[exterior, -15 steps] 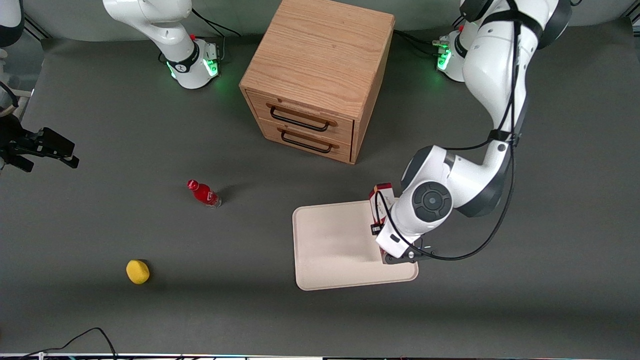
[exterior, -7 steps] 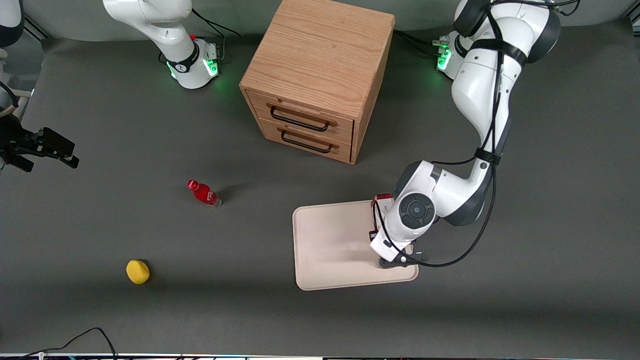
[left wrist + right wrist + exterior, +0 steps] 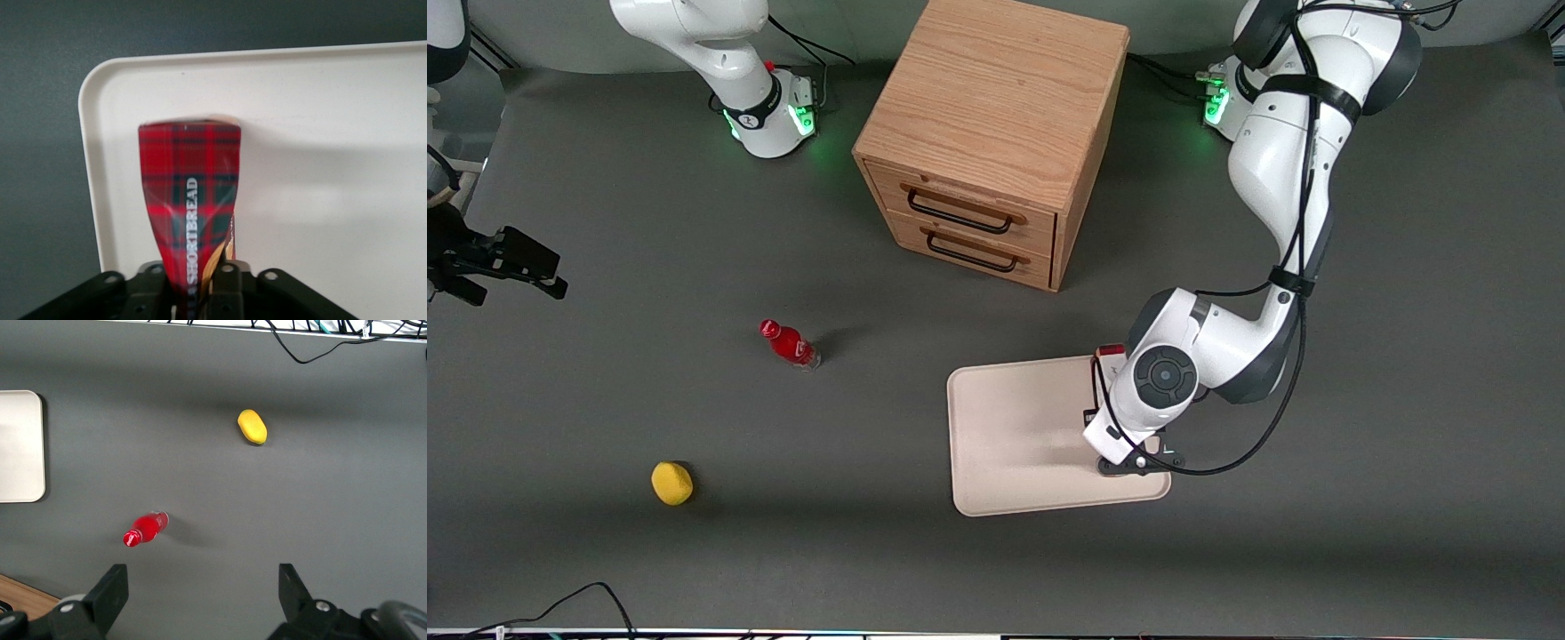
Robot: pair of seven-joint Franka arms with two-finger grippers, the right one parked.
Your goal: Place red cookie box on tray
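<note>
The pincer point(image 3: 197, 293) was seen pinching the red cookie box point(image 3: 190, 213), its two black fingers point(image 3: 227, 287) pressed against the box's long plaid faces near the middle. In the wrist view the box reached away from the pincer over the tray point(image 3: 320, 167), and its end nearest the tray's rounded corner lay at or just above the cream surface; whether it touched could not be told. In the front view the pincer point(image 3: 1129, 458) was hidden under the white wrist of the working arm, which hung over the tray's edge toward the working arm's end of the worktop point(image 3: 1405, 498). Only a small piece of the red cookie box point(image 3: 1110, 350) was visible there, at the tray's rim farther from the front camera. The tray point(image 3: 1014, 427) lay flat on the dark grey worktop, nearer to the front camera than the wooden cabinet point(image 3: 996, 133), whose two drawers with dark handles were seen closed. A small red bottle point(image 3: 788, 343) lay well apart from the tray, toward the parked arm's end of the worktop. A yellow lemon-like object point(image 3: 671, 483) was placed still farther that way from the tray and nearer to the front camera than the bottle.
</note>
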